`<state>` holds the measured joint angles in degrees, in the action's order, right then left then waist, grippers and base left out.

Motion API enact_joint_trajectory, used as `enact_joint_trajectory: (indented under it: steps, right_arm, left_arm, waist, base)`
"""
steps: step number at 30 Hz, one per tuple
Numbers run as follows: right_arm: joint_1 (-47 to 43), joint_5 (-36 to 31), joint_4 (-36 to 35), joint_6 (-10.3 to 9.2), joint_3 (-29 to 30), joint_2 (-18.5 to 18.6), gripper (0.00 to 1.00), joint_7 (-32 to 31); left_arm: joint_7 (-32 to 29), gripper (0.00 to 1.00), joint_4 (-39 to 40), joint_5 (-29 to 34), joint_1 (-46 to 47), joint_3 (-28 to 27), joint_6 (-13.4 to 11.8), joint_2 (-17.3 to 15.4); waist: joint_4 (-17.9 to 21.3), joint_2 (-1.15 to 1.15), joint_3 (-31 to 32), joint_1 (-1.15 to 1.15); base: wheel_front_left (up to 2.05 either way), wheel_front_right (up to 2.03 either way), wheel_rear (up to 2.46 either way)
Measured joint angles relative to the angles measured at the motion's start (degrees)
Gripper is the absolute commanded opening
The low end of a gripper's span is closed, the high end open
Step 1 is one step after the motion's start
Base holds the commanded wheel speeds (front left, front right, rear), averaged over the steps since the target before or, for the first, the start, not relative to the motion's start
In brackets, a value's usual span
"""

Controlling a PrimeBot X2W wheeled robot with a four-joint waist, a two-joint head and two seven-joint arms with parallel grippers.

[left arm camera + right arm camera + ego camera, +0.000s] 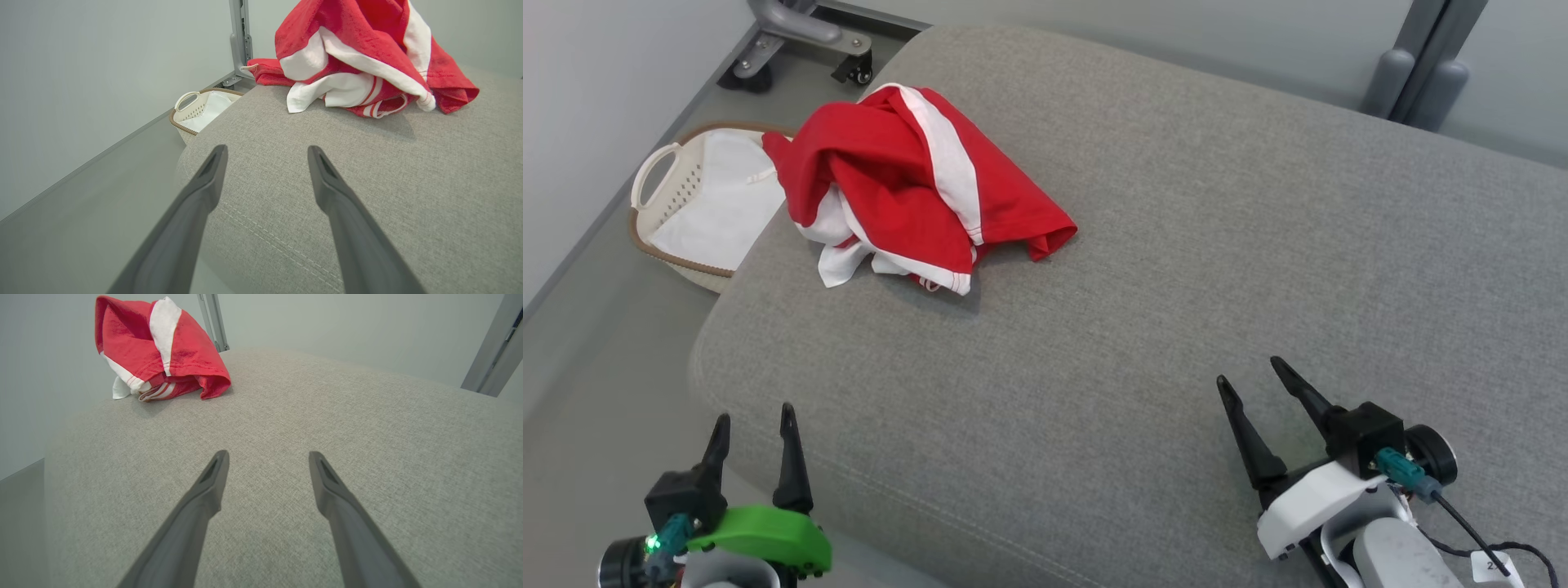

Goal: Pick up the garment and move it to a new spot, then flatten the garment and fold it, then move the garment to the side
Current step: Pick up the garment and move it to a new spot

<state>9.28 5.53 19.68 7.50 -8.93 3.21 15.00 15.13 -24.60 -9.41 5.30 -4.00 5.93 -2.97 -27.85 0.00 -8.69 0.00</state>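
Head view is showing the garment [915, 180] lying crumpled at the upper left of the grey cushion [1176, 245], beside the basket [658, 175]. Left gripper [754, 412] and right gripper [1248, 370] are hovering at the bottom corners with fingers spread wide and nothing held, probably readying for the pickup.

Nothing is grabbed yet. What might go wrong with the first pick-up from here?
1. The garment lies bunched at the cushion's far left edge, one corner hanging past it toward the basket; a weak pinch might drag it off.
2. Its layers are folded over, so the left gripper may catch only one fold.
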Motion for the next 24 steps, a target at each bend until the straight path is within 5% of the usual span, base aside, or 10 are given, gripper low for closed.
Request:
enact_joint_trajectory:
  steps: [7, 24]
  right_arm:
    - [2.2, -1.69, -1.62, 0.0, 0.75, 1.81, 1.0, 0.0]
    - [7.19, -3.61, -3.11, 0.02, 0.24, 2.57, 1.0, 0.16]
  left_arm:
    - [-0.01, 1.0, -1.69, -1.1, 9.84, 0.36, 1.38, -1.46]
    - [0.03, 1.0, -17.9, -10.77, 35.11, 11.35, 1.56, -14.99]
  waist:
    - [1.46, 0.0, -4.23, 0.0]
    - [8.29, 0.0, -14.84, 0.0]
  base:
    - [0.0, 0.0, 0.0]
    - [0.0, 0.0, 0.0]
